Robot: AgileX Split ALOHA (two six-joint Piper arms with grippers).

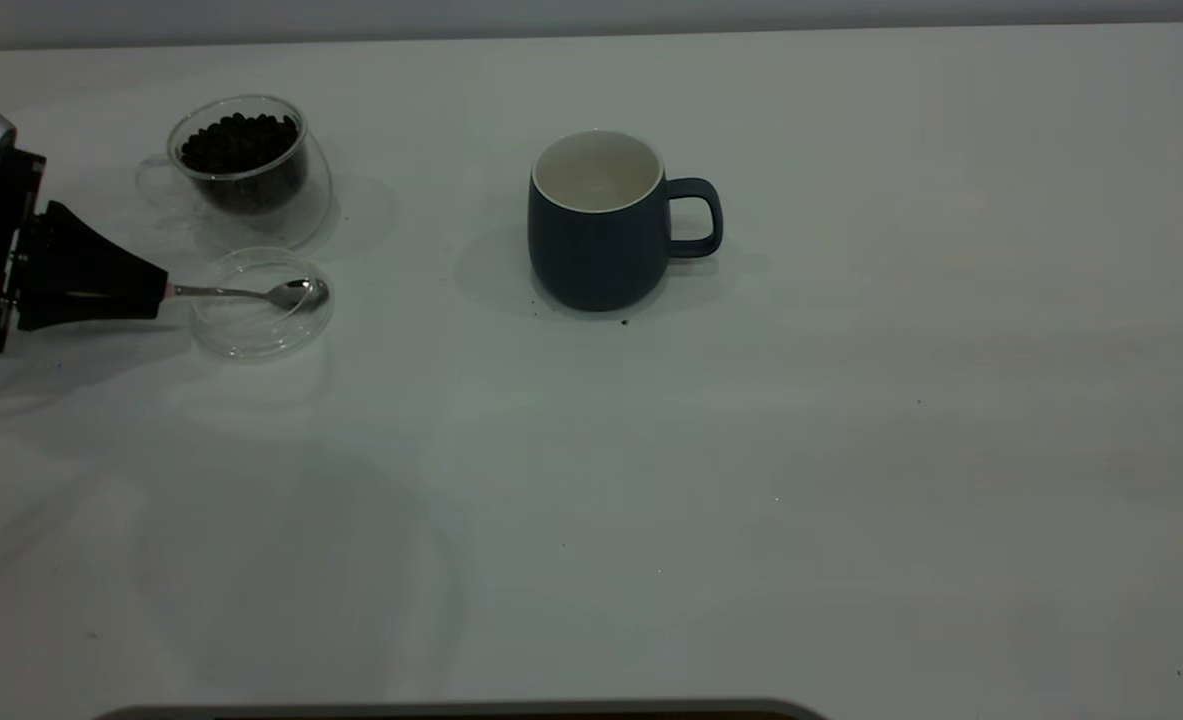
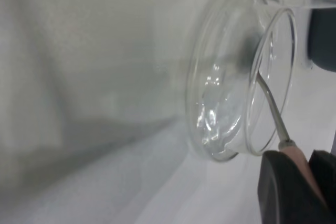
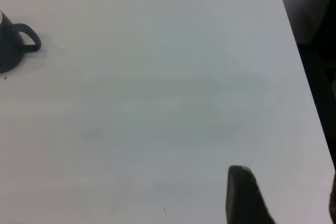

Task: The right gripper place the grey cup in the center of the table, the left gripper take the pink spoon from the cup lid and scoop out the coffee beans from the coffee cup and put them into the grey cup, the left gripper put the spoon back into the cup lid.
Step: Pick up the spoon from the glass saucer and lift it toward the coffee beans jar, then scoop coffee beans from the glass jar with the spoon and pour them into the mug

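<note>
White table [image 1: 851,450]: the slim, light, slippery pink-handled metal spoon [image 1: 251,293] is pinched at its handle by the black left gripper [image 1: 156,290], bowl in the fragile clear glass lid [image 1: 241,335].

Blue-grey cup [image 1: 596,250], white table [image 1: 851,450]

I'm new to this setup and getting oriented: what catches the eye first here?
The grey cup stands alone mid-table, empty. At far left, the left gripper is shut on the pink spoon, whose bowl lies in the cup lid, with the coffee cup of coffee beans just behind.
</note>
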